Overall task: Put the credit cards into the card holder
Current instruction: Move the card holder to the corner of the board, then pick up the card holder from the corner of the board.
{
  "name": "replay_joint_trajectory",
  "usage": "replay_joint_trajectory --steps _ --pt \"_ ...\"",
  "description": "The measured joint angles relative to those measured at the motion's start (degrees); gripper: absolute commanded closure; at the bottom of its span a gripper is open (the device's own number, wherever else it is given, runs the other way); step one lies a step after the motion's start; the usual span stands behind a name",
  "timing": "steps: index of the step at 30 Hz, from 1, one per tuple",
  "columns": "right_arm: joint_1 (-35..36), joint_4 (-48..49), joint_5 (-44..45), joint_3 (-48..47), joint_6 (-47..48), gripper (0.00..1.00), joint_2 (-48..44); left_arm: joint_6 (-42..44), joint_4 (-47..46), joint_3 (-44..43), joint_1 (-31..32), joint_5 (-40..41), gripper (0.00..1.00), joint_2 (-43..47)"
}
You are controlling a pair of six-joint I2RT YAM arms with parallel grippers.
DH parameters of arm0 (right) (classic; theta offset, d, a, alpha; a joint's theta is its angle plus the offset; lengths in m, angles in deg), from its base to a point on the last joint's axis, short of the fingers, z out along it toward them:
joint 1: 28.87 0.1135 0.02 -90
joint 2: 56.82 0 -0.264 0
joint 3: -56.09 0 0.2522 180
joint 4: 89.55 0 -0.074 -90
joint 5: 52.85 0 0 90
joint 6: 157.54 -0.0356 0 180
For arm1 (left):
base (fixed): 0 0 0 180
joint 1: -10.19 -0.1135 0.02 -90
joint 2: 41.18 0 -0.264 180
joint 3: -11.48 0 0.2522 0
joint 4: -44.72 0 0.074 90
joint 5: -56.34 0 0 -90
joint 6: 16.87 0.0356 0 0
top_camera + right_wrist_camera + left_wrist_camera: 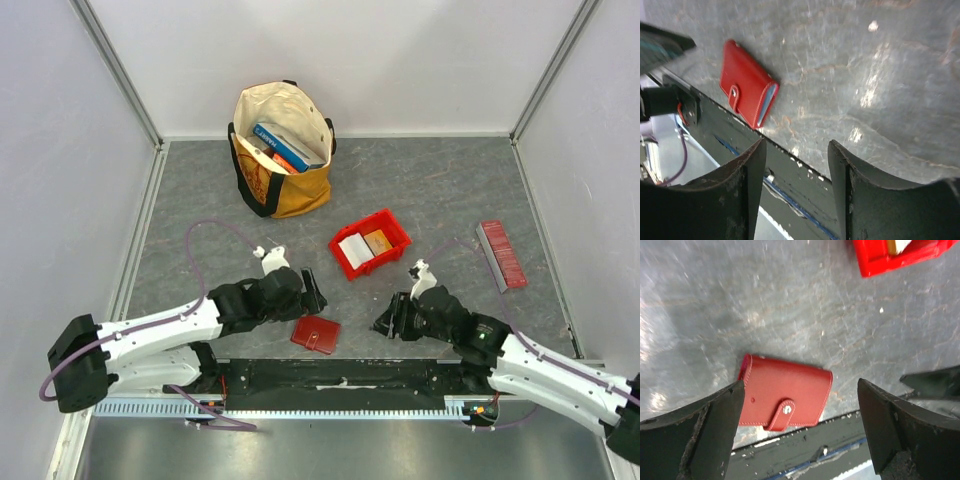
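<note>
Card holder (315,335): small dark red bifold, leather-like, closed flat on grey bench (420,190). Strap tab with metal snap stud fastened over the front; pale blue lining seen at one edge in right wrist view (747,90). Lying close to near edge of bench, between the two arms, nearer the left one.

Left end effector (312,290): fingers spread wide, nothing held. Poised just above and behind the card holder; in left wrist view (800,387) holder (785,397) framed between the two fingers, not touched.

Right end effector (388,320): fingers partly apart, nothing between them. Off to the right of the holder, well apart from it (796,147).

Pale credit cards (352,250) lying in red bin (388,225), beyond both end effectors, beside an orange-brown item.

Writing: red print on tote bag (283,150) and white lettering on blue book (275,135), both too small to read.
</note>
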Motion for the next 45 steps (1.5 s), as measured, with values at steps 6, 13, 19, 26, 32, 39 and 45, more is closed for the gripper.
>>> replay_joint_trajectory --steps 6,13,19,26,32,39,45 --pt "7.2 4.7 3.4 -0.4 -2.4 0.41 13.7 7.1 2.5 -3.1 -5.7 2.4 0.01 -2.5" --pt "7.1 10.7 11.5 -11.8 1.7 0.41 34.3 13.4 0.2 0.0 -13.6 -1.9 0.01 -3.3" --pt "3.6 14.5 14.2 -20.1 7.4 0.43 46.3 15.8 -2.3 3.0 -15.8 -5.7 0.01 -3.3" --pt "0.5 16.9 14.1 -22.8 12.1 0.42 52.0 16.7 -6.0 5.1 -16.3 -9.1 0.01 -3.5" --pt "-1.9 18.0 13.1 -25.4 15.1 0.41 54.0 17.5 -8.3 5.1 -16.5 -10.7 0.01 -5.6" --pt "-2.7 18.0 11.0 -25.8 17.7 0.41 54.5 18.3 -10.1 5.1 -16.9 -11.6 0.01 -6.7" --pt "-2.0 18.0 6.2 -23.8 17.5 0.41 50.6 19.8 -11.3 5.0 -17.4 -12.7 0.01 -7.3"
